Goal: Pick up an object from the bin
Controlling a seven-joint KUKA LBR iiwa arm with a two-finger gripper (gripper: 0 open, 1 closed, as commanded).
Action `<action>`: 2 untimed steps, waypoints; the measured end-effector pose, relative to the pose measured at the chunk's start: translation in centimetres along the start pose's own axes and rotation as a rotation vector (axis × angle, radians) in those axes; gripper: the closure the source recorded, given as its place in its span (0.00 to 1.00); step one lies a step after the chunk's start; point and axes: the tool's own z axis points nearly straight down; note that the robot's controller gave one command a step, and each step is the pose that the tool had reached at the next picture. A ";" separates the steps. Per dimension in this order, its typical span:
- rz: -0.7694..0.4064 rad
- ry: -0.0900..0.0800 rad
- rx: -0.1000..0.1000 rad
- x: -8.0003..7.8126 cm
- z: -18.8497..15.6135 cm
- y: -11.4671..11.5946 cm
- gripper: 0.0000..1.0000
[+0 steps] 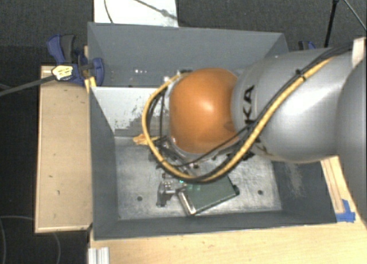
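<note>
gripper (166, 193) low in bin (132, 177) | nxt to flat grey-green slab (213, 195) | grip state: can't tell

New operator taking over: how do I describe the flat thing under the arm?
Find the grey bin, then the arm's orange cover over its middle. Just below the cover, on the floor by the front wall, lies a tilted dark grey-green rectangle with a pale left edge, the only flat, straight-edged thing there.
</note>
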 end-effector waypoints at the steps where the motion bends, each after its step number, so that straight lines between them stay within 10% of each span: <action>1: 0.005 -0.006 -0.001 -0.2 -0.3 -0.1 0.00; 2: -0.119 -0.008 -0.001 -1.1 3.2 -5.4 0.00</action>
